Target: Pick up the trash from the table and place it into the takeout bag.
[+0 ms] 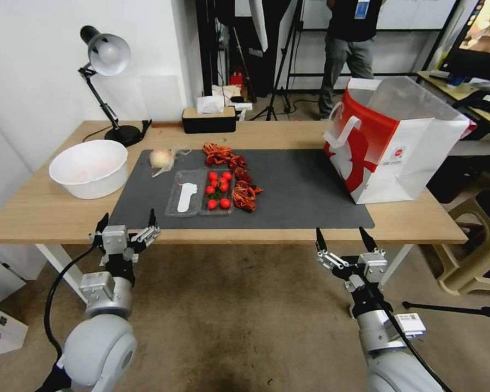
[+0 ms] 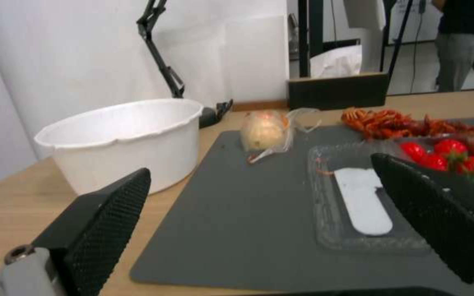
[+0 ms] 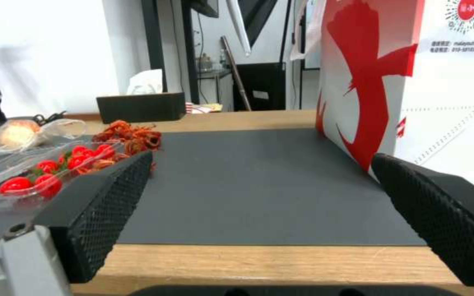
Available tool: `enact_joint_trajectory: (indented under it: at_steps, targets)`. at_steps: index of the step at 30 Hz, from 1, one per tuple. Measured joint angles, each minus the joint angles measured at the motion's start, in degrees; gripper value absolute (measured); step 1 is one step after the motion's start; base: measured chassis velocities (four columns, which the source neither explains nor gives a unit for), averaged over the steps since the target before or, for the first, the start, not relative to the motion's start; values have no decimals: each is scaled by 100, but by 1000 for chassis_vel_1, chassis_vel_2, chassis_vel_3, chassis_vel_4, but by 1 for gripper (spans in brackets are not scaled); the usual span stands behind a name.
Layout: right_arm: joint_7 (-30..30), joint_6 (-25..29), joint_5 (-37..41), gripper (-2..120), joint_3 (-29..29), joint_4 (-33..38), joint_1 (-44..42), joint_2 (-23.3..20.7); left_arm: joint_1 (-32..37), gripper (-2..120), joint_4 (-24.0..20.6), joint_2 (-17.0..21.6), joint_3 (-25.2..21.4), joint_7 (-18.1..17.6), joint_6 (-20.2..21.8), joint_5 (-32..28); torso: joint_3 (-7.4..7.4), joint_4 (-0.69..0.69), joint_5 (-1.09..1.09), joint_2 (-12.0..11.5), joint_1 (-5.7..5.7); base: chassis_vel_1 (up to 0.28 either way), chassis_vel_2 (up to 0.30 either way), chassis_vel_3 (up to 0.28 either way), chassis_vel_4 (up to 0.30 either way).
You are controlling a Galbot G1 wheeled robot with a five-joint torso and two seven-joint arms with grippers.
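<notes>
Long light-wood table (image 1: pixel 49 209) across the head view, dark grey mat (image 1: pixel 288 190) covering its middle.

Takeout bag (image 1: pixel 414 158) upright on the mat's right end, partly over bare wood, red side panel toward the mat centre, mouth open, white loop handles at the rim. Same bag (image 3: pixel 412 82) close ahead of the right wrist camera, red graphic on the near corner.

White bowl (image 1: pixel 90 167) on bare wood left of the mat, just off its edge. Black desk lamp (image 1: pixel 106 81) behind it at the back left corner. Black tissue box (image 1: pixel 209 118) at the far edge, centre.

Trash on the mat's left half:
- clear plastic tray (image 1: pixel 200 191), two compartments: white flat piece in the left one, red cherry tomatoes (image 1: pixel 218 190) in the right
- red crayfish shells (image 1: pixel 234 174) in a strip from behind the tray down along its right side, touching it
- small pale bagged lump (image 1: pixel 162 158) near the mat's back left corner, apart from the tray

Left gripper (image 1: pixel 126 224) at the near table edge, in front of the mat's left corner, fingers spread wide, nothing held. Right gripper (image 1: pixel 345 239) just below the near edge, by the mat's right corner, in front of the bag, fingers spread wide, nothing held.
</notes>
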Motion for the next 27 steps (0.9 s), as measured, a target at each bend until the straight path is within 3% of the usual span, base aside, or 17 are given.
enact_joint_trajectory:
  at_steps: [7,14,18,20,21,22,23,25,27]
  targets:
    - [-39,9,-24,100,-59,0,-1,30,483,100,-255,-374,-186,-20,51,174,0,5,0,0,0,0,0,0,0]
    - [-55,10,-35,100,-105,0,2,1,206,100,-100,-153,-213,45,102,-22,1,3,0,-1,0,0,0,0,0]
    - [-57,4,-21,100,-106,5,8,-84,-199,100,144,316,-233,180,149,-394,1,4,0,-1,0,0,0,0,0]
    - [-54,-11,-15,100,-113,-32,57,-66,-957,100,526,890,65,266,260,-1101,1,3,-1,-1,0,0,0,0,0]
    - [-55,-82,70,100,-269,-140,327,-153,-1543,100,794,1350,238,280,403,-1652,1,9,1,-2,0,0,0,0,0]
    - [-55,-82,70,100,-269,-140,327,-153,-1543,100,794,1350,238,280,403,-1652,1,9,1,-2,0,0,0,0,0]
    - [-55,-99,90,100,-290,-156,370,-172,-1995,100,994,1575,412,282,507,-1957,1,9,-2,-2,0,0,0,0,0]
    - [-60,-108,104,100,-310,-164,420,-191,-2486,100,1268,1801,603,320,536,-2211,1,-1,1,-1,1,0,0,0,0]
    - [-75,-110,104,100,-311,-166,437,-201,-2841,100,1496,1914,789,364,537,-2358,1,4,1,-1,1,0,0,0,0]
